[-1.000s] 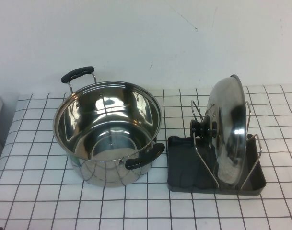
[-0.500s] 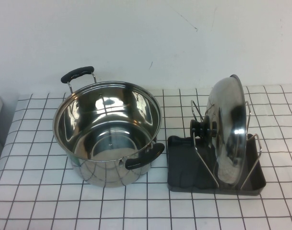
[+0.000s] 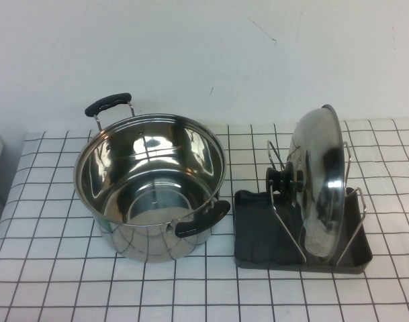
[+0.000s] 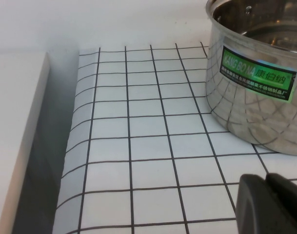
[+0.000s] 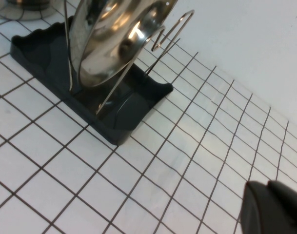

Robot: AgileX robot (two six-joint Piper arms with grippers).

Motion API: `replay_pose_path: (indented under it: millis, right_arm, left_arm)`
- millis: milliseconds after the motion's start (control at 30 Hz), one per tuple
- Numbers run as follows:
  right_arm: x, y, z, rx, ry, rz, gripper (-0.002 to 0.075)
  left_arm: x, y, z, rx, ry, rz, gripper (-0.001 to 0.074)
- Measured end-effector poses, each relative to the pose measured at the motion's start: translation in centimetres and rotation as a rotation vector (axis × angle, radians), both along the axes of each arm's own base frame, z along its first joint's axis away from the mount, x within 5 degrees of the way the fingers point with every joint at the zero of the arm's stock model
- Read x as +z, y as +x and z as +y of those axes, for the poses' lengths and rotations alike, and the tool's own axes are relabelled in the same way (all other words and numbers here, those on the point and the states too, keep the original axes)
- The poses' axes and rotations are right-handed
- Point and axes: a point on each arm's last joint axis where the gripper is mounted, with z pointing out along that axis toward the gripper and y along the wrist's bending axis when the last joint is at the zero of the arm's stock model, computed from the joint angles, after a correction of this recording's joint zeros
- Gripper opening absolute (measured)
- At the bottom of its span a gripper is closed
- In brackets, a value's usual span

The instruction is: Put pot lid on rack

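The shiny steel pot lid [image 3: 320,180] stands on edge between the wire prongs of the rack [image 3: 291,255], its black knob [image 3: 282,180] facing the pot. In the right wrist view the lid [image 5: 109,39] sits in the rack's dark tray [image 5: 133,105]. My left gripper [image 4: 270,195] is shut and empty, well above the cloth to the left of the pot. My right gripper [image 5: 272,202] is shut and empty, off to the right of the rack. Neither gripper shows in the high view.
The deep steel pot [image 3: 150,184] with two black handles stands open left of the rack; its green label shows in the left wrist view [image 4: 258,73]. A white-and-black checked cloth [image 3: 56,268] covers the table. A white wall is behind.
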Motion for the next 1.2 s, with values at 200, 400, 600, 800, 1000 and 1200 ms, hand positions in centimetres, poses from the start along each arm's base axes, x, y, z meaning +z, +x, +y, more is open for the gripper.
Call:
replay_pose_path:
  millis: [200,400,600,800,1000,1200]
  right_arm:
    - [0.0,0.0,0.0,0.000,0.000,0.000,-0.0001]
    - [0.0,0.0,0.0,0.000,0.000,0.000,-0.0001]
    - [-0.1,0.1,0.0,-0.001,0.002,-0.009,-0.0001]
    - [-0.4,0.2,0.0,-0.002,0.003,-0.011,-0.0001]
    - [-1.0,0.7,-0.2,-0.047,0.032,-0.223,-0.0001]
    - [-3.9,2.3,-0.8,-0.234,0.157,-0.338,-0.0001]
  left_arm:
    - [0.0,0.0,0.0,0.000,0.000,0.000,-0.0002]
    - [0.0,0.0,0.0,0.000,0.000,0.000,-0.0002]
    - [0.0,0.0,0.0,0.000,0.000,0.000,-0.0002]
    - [0.0,0.0,0.0,0.000,0.000,0.005,-0.0002]
    - [0.0,0.0,0.0,-0.001,0.001,0.009,-0.0002]
    - [0.0,0.0,0.0,-0.001,0.001,0.010,-0.0002]
